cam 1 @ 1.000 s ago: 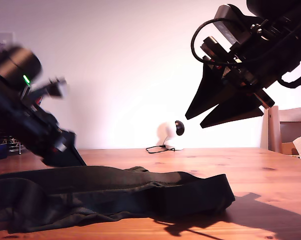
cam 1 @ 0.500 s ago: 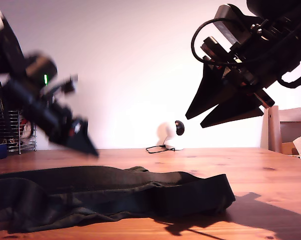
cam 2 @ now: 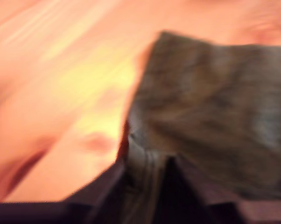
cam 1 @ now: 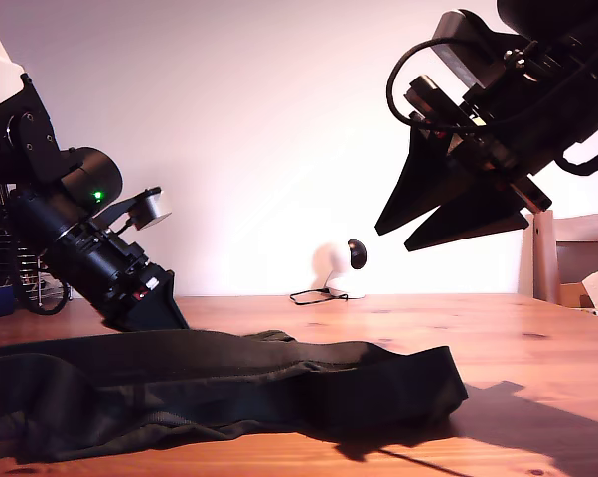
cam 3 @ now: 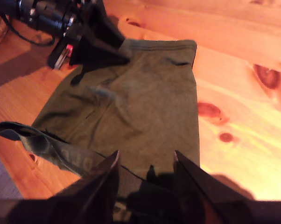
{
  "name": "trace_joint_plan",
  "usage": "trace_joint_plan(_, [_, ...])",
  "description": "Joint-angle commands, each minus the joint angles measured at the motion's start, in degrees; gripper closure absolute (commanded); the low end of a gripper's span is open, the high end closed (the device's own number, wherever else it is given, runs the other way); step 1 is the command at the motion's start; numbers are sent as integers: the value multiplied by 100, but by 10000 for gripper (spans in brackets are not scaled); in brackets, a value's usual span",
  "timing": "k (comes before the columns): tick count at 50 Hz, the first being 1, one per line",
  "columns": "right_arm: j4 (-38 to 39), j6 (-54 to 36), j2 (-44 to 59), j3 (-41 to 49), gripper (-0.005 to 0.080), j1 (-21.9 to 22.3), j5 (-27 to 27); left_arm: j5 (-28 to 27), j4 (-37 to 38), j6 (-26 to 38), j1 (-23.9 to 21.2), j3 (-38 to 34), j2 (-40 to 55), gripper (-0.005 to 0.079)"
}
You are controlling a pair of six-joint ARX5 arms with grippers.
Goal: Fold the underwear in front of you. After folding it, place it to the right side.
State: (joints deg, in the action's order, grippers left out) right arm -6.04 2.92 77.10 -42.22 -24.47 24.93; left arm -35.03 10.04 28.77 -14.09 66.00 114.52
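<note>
My first gripper (cam 1: pixel 165 316) has come back down since half a second ago, when it was raised and blurred above the cloth; its black pointed tips now sit at the far hem of the dark olive-green, wrinkled cloth underwear (cam 1: pixel 220 383), toward the exterior view's left. In the first wrist view, which is smeared by motion, a seamed strip of the cloth runs between the two dark fingers (cam 2: pixel 192 186), but whether they pinch it or only stand apart around it I cannot tell. My second gripper (cam 1: pixel 393 231) has barely moved from its earlier place: it hangs high in the air at the exterior view's right, its two long black fingers (cam 1: pixel 423 189) spread apart with nothing between them, looking down on the garment from above.

The underwear lies spread flat on the knotty orange wooden desk (cam 1: pixel 518 348), reaching from the exterior view's left edge to past the middle, its shape much as before. In the second wrist view its waistband, with pale lettering, is turned up at one side.

Behind it, near the desk's far edge, stands a small white round camera (cam 1: pixel 351 258) with a thin black cable. A wire basket (cam 1: pixel 26 283) stands at the exterior view's left edge; its contents are hidden.
</note>
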Motion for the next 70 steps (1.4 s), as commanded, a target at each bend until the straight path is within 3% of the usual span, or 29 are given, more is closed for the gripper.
trace_joint_plan(1, [52,-28,31,-2,436,2,-2,-55,-24,35,-46,-24,136,762])
trace_joint_plan(12, [46,-31,33,-2,436,2,0,-48,188,-293,-66,269,-7,762])
trace_joint_plan(21, [42,-33,122,-2,436,2,0,284,953,-378,-66,723,-348,762])
trace_joint_plan(42, [275,-35,664,-2,437,2,7,1897,3644,-282,-66,1543,-1003,762])
trace_joint_plan(52, [332,-35,879,-2,437,0,28,2387,5475,-389,-63,2155,-1270,762])
trace_joint_plan(63, [562,70,1128,-2,434,0,125,2500,5615,-516,83,2164,-1165,762])
trace_joint_plan(70, [549,824,1550,-114,420,26,181,2496,5558,-479,85,2164,-1165,762])
